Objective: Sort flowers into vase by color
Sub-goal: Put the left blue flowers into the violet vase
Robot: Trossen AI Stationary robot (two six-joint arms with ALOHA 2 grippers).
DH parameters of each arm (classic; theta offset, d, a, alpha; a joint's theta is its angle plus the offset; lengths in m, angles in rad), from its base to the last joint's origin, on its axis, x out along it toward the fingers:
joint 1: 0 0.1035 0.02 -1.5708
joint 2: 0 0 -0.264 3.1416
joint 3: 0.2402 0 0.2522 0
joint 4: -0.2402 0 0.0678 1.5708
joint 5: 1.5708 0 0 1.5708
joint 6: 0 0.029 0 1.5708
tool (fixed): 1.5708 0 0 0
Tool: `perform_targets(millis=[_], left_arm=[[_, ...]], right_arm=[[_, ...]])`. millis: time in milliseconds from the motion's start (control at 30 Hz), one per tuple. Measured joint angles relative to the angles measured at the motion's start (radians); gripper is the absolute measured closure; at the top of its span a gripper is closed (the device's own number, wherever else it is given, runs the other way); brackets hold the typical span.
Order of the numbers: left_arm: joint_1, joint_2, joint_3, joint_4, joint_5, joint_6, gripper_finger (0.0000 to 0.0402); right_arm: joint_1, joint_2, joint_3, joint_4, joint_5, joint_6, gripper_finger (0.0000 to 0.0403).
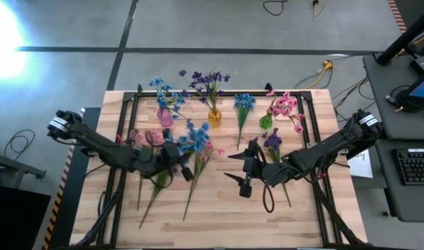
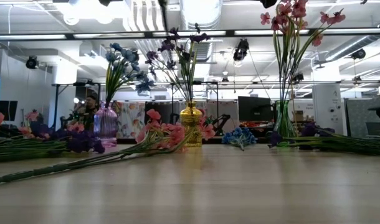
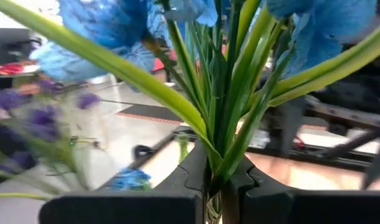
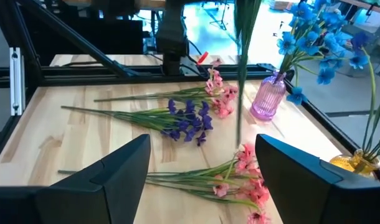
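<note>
Low view, pale wooden table (image 2: 240, 186), open-plan office behind, ceiling lights

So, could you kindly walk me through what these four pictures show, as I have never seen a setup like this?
It is a robot with two dark arms at a wooden table, each ending in a two-finger pincer. One picture looks straight down on the table, one looks level across the tabletop, and two come from cameras on the wrists.

At the back stand three vases: a pink vase with blue flowers, a yellow vase with purple ones, and a green vase with pink ones. More sprigs lie loose on the wood, such as a blue sprig between the yellow and green vases and a pink sprig lying in front of the right wrist camera.

The left pincer is shut on the stem of a blue flower. The right pincer is open and holds nothing, near the table's middle.
</note>
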Motion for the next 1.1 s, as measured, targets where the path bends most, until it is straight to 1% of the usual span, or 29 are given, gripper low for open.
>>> perform_targets(millis=[200,367,433,500,600,900,1000,1100], left_arm=[[0.004,-0.177,0.0,-0.25,-0.21,0.012,0.0402],[0.013,-0.285,0.0,-0.427,-0.449,-0.017,0.0401],[0.016,-0.315,0.0,-0.48,-0.513,-0.036,0.0401],[0.019,-0.338,0.0,-0.524,-0.556,-0.052,0.0401],[0.043,-0.363,0.0,-0.575,-0.587,-0.086,0.0401],[0.182,-0.398,0.0,-0.735,-0.586,-0.301,0.0401],[0.227,-0.407,0.0,-0.827,-0.58,-0.432,0.0401],[0.271,-0.416,-0.001,-0.947,-0.539,-0.608,0.0401]], right_arm=[[0.0,0.008,0.0,-0.001,0.0,0.011,0.0123],[0.0,0.01,0.0,0.001,0.0,0.011,0.0118],[0.0,0.01,0.0,0.001,0.0,0.011,0.0117],[0.0,0.01,0.0,0.001,0.0,0.011,0.0117],[0.0,0.01,0.0,0.001,0.0,0.011,0.012],[-0.001,0.01,0.0,0.001,0.0,0.011,0.0116],[-0.001,0.01,0.0,0.001,0.001,0.011,0.0115],[-0.002,0.011,0.0,0.001,0.001,0.011,0.0117]])
